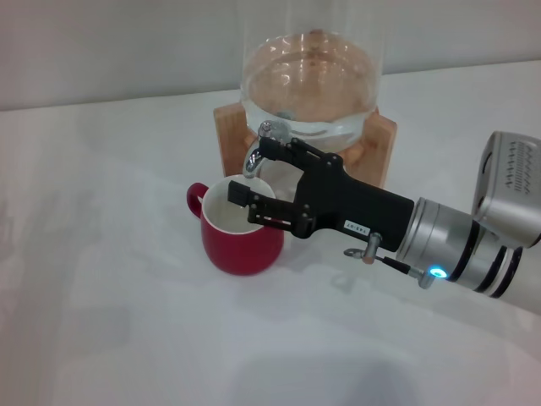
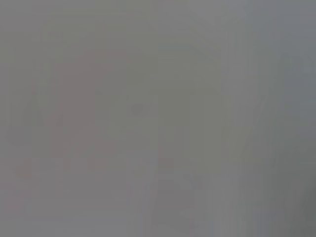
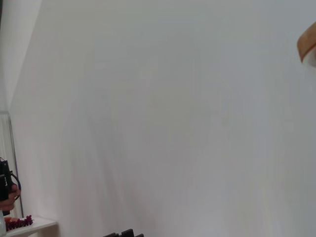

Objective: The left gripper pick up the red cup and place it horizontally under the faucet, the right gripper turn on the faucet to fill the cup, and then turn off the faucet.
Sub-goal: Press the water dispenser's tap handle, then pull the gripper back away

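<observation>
Reaching in from the robot's right, the long silver-and-black arm dominates the head view, its wrist cylinder lit blue and a vented grey box behind it. Behind everything stands the clear glass dispenser (image 1: 308,80) on its wooden stand (image 1: 382,144), resting on the white table (image 1: 101,279).

The red cup (image 1: 243,227) sits upright on the table directly below the faucet (image 1: 264,145), handle turned toward the robot's left, so the placing step looks finished. The left gripper appears in no view; its wrist camera gives only a featureless grey blur.

The step in hand, as I judge it, is working the faucet. The right gripper (image 1: 258,184) lies nearly level, slanting slightly toward the dispenser. Its fingers stand apart: the upper one lies alongside the chrome spout and lever, the lower one hangs across the cup's cream mouth. Whether the upper finger actually touches the lever I cannot tell. No stream of water is visible, and the cup's fill level cannot be read.

The next move probably calls for seating a finger firmly against the small lever and pushing it, while keeping the lower finger from nudging the cup off its spot beneath the spout.
</observation>
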Controlling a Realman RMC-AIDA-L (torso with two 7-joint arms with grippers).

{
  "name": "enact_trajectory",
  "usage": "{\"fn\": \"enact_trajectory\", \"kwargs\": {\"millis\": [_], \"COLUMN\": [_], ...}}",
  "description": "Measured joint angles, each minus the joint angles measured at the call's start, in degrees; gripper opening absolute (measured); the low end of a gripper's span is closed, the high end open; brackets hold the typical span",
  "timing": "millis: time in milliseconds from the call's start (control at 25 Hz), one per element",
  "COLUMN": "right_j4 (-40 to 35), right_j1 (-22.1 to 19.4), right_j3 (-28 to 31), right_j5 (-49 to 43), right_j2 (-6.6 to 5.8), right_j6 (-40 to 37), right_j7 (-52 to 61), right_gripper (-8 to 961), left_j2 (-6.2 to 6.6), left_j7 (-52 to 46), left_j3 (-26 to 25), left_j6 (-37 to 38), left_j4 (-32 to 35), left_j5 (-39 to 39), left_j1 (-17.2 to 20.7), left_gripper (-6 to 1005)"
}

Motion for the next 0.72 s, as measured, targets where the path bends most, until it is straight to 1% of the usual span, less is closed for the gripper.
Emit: {"fn": "enact_trajectory", "kwargs": {"millis": [520,720], "right_j4": [-0.3,-0.6], "right_j1": [-0.6,-1.5], "right_j3": [-0.1,0.0], "right_j5": [0.0,-2.8], "right_j2": [-0.17,0.48], "right_j6": [-1.2,-4.6], "right_j7": [0.5,3.0], "right_gripper": [870,870], "left_j2": [-0.04,-0.04], "left_j7": [0.0,0.0], "left_j3": [0.0,0.0], "left_j6": [0.0,-0.1], "left_j4": [-0.2,-0.2], "left_j5": [0.0,0.0], "left_j1": [-0.1,-0.1], "left_gripper": [515,515]}}
